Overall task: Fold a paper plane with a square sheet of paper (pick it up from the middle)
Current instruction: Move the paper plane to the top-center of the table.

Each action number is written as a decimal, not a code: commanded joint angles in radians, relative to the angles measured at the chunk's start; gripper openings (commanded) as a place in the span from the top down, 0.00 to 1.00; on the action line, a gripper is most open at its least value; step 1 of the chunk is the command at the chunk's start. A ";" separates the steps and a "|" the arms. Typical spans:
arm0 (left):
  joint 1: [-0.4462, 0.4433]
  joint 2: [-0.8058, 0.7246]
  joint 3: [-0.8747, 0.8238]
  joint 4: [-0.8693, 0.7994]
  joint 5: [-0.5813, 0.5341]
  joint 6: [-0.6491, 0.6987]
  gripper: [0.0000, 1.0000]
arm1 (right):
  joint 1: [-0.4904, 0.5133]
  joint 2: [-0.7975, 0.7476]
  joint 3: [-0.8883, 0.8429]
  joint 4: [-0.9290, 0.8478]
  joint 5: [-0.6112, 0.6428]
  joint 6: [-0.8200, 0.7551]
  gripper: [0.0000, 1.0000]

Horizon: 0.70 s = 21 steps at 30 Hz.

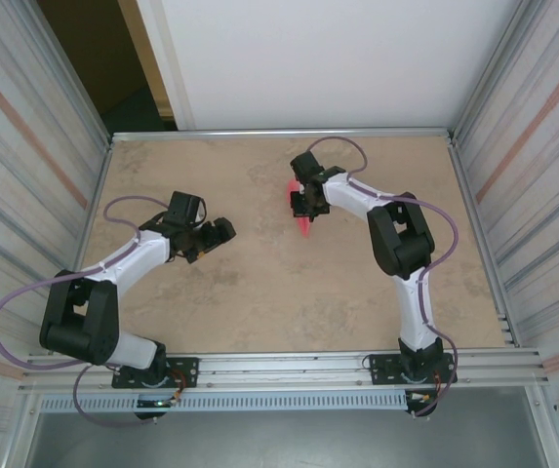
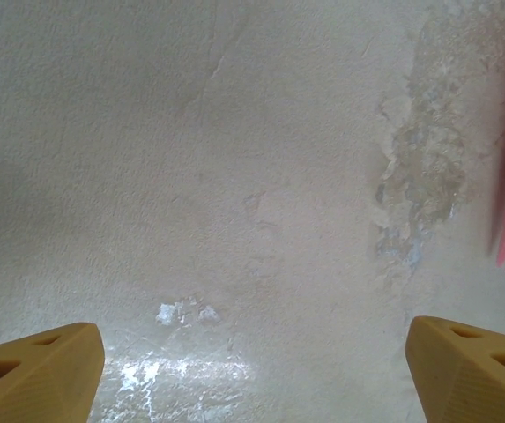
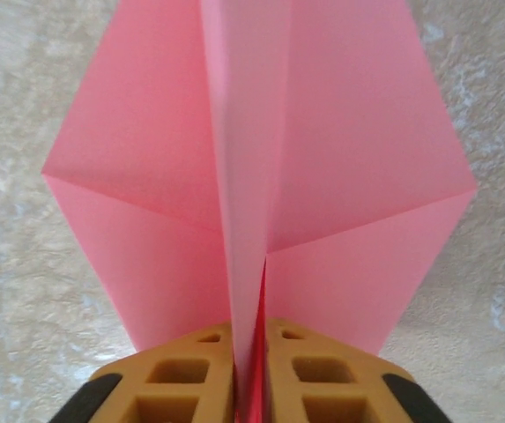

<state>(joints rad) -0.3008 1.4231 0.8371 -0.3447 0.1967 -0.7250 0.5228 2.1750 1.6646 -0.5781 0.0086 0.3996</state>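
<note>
Right jaws pinching, one paper plane [image 3: 261, 159]

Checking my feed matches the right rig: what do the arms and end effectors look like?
Both the left arm and right arm have white links between bulky black joints, each trailed by a looping purple-grey cable. The left end effector and right end effector carry blocky tan-yellow fingers with hollow cut-outs; the right's show black outer edges.

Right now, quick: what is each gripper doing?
Left gripper: open, holding nothing.
Right gripper: closed on the plane.
</note>
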 commanded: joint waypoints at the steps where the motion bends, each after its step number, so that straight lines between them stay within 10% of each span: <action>1: 0.003 -0.020 -0.013 -0.025 -0.023 0.024 0.10 | -0.004 0.025 0.025 -0.052 0.028 -0.019 0.77; 21: 0.003 0.010 -0.006 -0.014 -0.002 0.022 0.09 | 0.032 0.112 0.014 -0.062 0.181 0.008 0.58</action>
<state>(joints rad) -0.3008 1.4261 0.8371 -0.3443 0.1974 -0.7204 0.5606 2.2215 1.6863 -0.5987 0.1303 0.4026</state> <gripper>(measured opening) 0.913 0.421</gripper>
